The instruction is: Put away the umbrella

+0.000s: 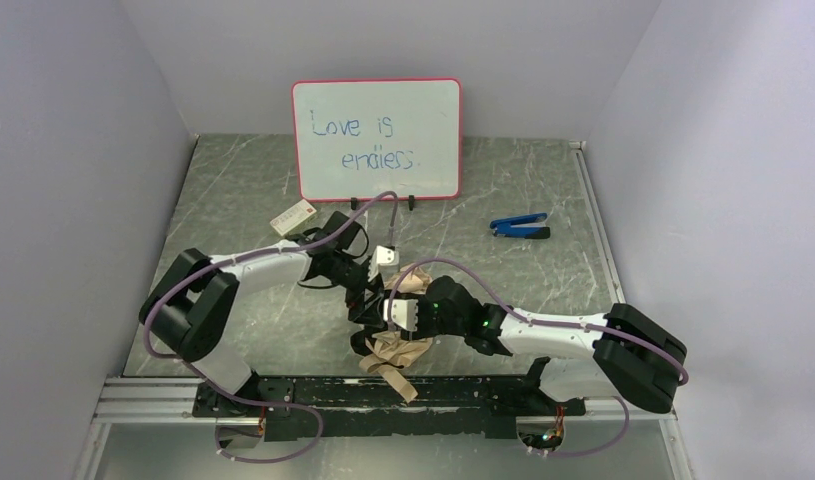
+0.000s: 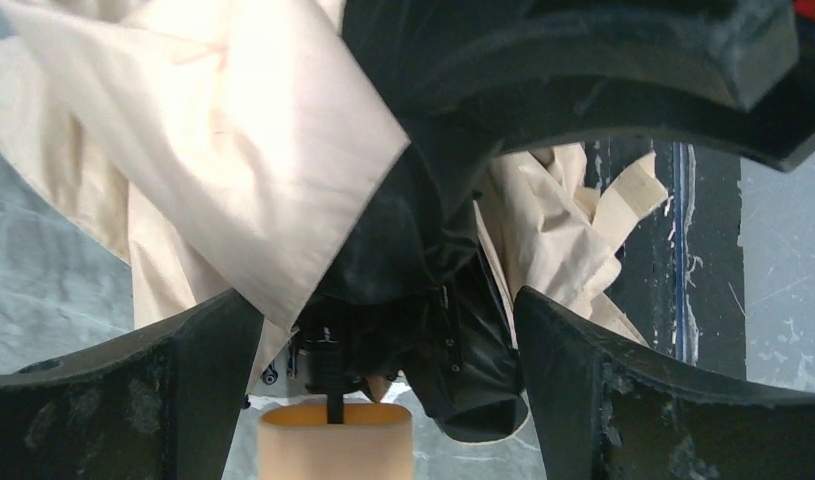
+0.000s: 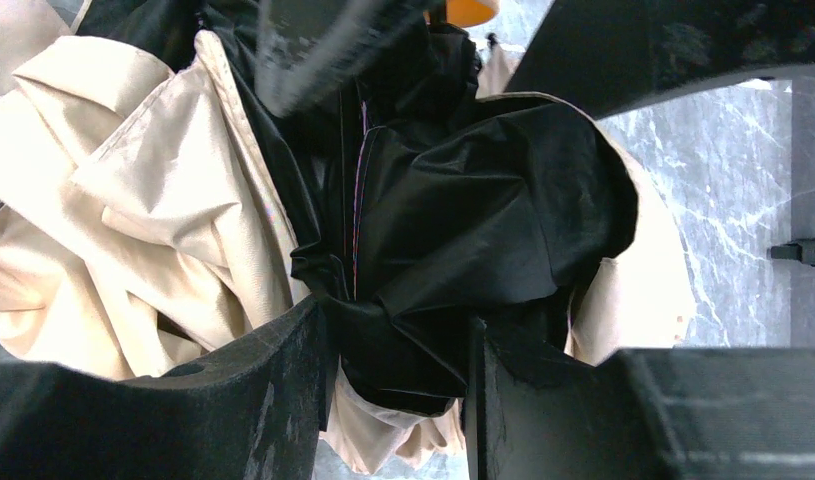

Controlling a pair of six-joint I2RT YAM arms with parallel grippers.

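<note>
Right gripper (image 3: 398,345) is clenched on the umbrella (image 3: 163,200), with a fold of the black lining pinched between its two dark fingers (image 3: 253,400). Crumpled tan fabric spreads out to either side of the grip.

Left gripper (image 2: 388,320) is released, its jaws spread wide on either side of the same bundle. We cannot tell whether its fingers (image 2: 183,380) touch the cloth. The pale tan-orange handle (image 2: 333,440) shows between them at the bottom edge of the left wrist view.

In the overhead view we find the umbrella partly folded at the near edge of the table (image 1: 243,190), just ahead of the black mounting rail (image 1: 463,395). Both grippers meet over it, and a tan strip of fabric trails onto the rail.

Farther back, a small white-red box (image 1: 293,216) lies beside the left arm. A blue clip tool (image 1: 520,226) lies to the right, well apart from the umbrella. At the far wall a pink-framed whiteboard (image 1: 376,140) stands upright with blue handwriting on it.
</note>
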